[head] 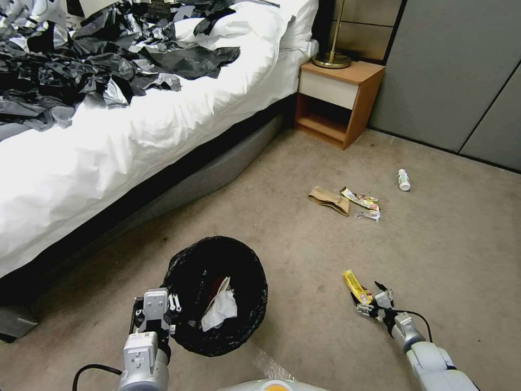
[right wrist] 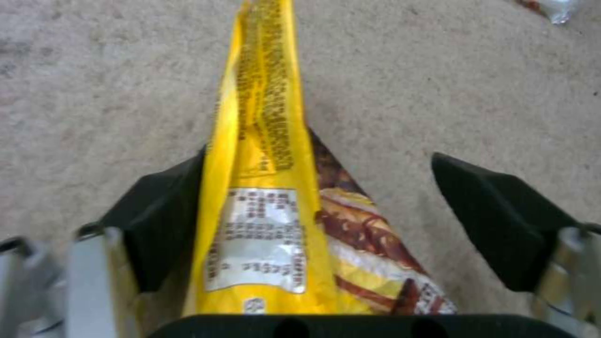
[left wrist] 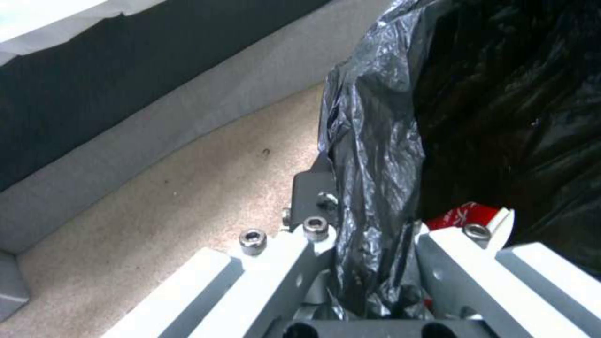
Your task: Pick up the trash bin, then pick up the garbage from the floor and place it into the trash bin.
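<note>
Carpeted bedroom floor beside the bed. My right claw (head: 370, 300) is spread, the yellow wrapper (head: 355, 286) between its jaws, ungripped. Risk: closing off-centre lets the slick film slide out. My left claw (head: 157, 309) pinches the trash bin (head: 217, 293) rim.
</note>
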Tool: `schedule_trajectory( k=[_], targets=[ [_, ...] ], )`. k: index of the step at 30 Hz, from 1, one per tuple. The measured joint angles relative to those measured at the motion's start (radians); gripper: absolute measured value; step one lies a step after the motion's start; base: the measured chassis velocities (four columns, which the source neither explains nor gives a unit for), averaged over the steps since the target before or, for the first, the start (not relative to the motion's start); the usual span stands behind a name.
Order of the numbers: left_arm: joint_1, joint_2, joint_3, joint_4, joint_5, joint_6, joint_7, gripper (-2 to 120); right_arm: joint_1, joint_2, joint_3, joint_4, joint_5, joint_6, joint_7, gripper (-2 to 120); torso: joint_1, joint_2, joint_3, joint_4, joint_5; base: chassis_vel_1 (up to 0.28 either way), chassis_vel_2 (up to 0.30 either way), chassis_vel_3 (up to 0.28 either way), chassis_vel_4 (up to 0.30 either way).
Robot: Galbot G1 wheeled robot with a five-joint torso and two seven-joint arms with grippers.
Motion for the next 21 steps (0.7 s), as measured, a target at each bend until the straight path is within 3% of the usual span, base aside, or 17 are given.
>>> schedule_trajectory(
  k=[3, 9, 11, 15, 19, 21],
  targets=[
    [-0.002, -0.001, 0.000, 0.000, 0.000, 0.000, 0.000, 1, -0.008, 0.009, -0.007, 0.005, 0.013, 0.000, 0.004, 67, 0.000, 0.000, 0.000, -0.0002, 0.0000, 0.000, 0.000, 0.000, 0.000],
    [-0.003, -0.002, 0.001, 0.000, 0.001, 0.000, 0.000, 1, -0.010, 0.012, -0.008, 0.008, 0.014, 0.000, 0.005, 57, 0.000, 0.000, 0.000, 0.0000, 0.0002, 0.000, 0.000, 0.000, 0.000],
    [-0.003, -0.002, 0.001, 0.000, 0.001, 0.000, 0.000, 1, -0.013, 0.017, -0.011, 0.011, 0.016, -0.001, 0.007, 39, 0.000, 0.000, 0.000, 0.0005, 0.0008, 0.000, 0.000, 0.000, 0.000],
    [-0.005, -0.001, 0.000, 0.000, 0.000, 0.000, 0.001, 1, -0.016, 0.020, -0.014, 0.014, 0.016, -0.002, 0.010, 28, 0.000, 0.000, 0.000, 0.0007, 0.0012, 0.000, 0.000, 0.000, 0.000],
    [-0.012, 0.001, -0.001, 0.005, -0.005, 0.000, 0.001, 1, -0.021, 0.022, -0.017, 0.023, 0.016, -0.007, 0.018, 8, 0.000, 0.000, 0.000, 0.0013, 0.0017, 0.000, 0.000, 0.000, 0.000],
    [-0.012, 0.001, -0.001, 0.005, -0.005, 0.000, 0.001, 1, -0.022, 0.022, -0.017, 0.025, 0.016, -0.008, 0.019, 7, 0.000, 0.000, 0.000, 0.0013, 0.0019, 0.000, 0.000, 0.000, 0.000]
  ],
)
